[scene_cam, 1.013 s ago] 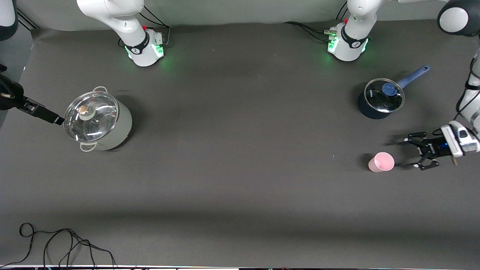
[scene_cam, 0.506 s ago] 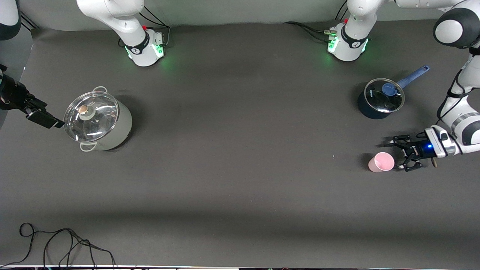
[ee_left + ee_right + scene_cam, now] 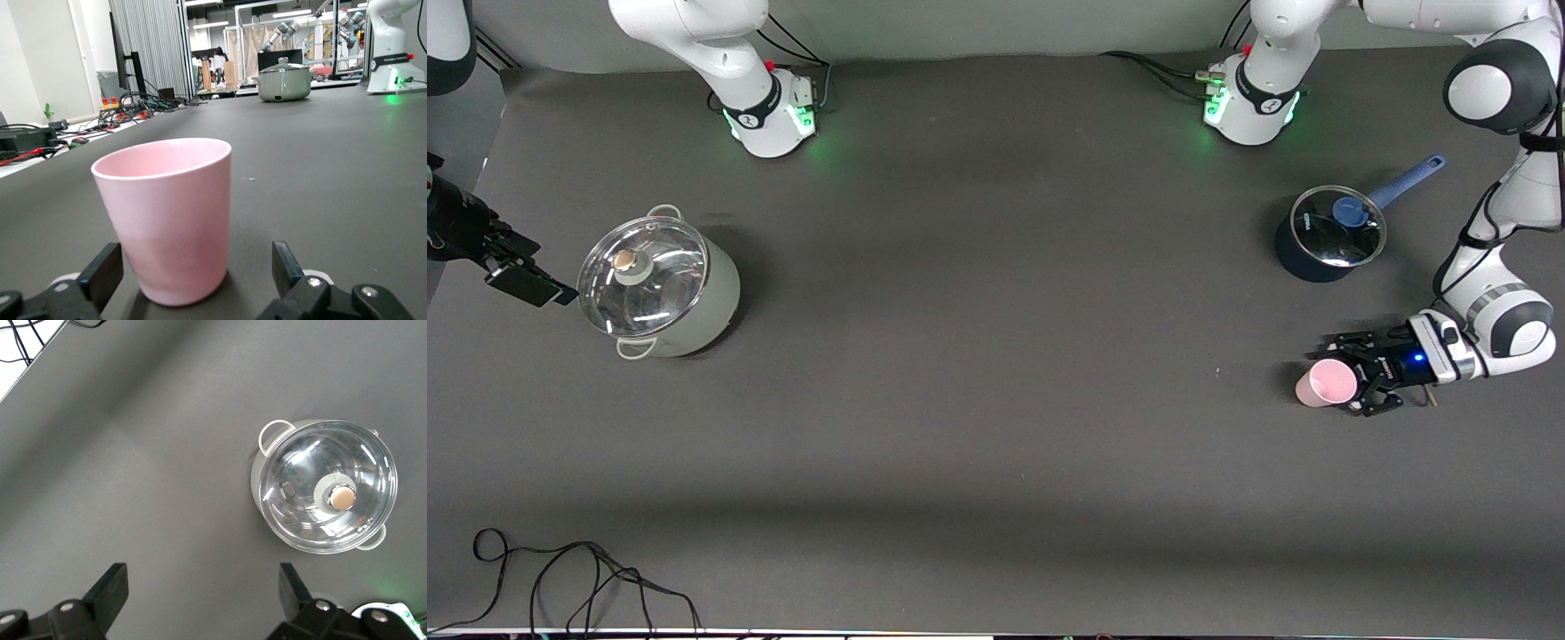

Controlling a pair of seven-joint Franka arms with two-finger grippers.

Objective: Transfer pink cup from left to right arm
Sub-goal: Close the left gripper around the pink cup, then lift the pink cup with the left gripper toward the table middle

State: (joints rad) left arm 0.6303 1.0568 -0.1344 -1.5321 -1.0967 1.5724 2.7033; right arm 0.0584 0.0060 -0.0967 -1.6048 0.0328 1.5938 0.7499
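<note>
The pink cup (image 3: 1319,388) stands upright on the dark table toward the left arm's end. My left gripper (image 3: 1344,377) is low at the table and open, one finger on each side of the cup. In the left wrist view the cup (image 3: 167,220) fills the space between the black fingertips (image 3: 103,272), with a gap showing on one side. My right gripper (image 3: 534,284) is open and empty over the right arm's end of the table, beside the large pot. In the right wrist view it (image 3: 200,587) has only bare table between its fingers.
A grey-green pot with a glass lid (image 3: 658,289) stands toward the right arm's end, also in the right wrist view (image 3: 327,487). A dark blue saucepan with a glass lid (image 3: 1325,236) stands farther from the front camera than the cup. A black cable (image 3: 560,578) lies at the front edge.
My left gripper has moved in along the table until its open fingers flank the pink cup. The right gripper has turned a little beside the large pot.
</note>
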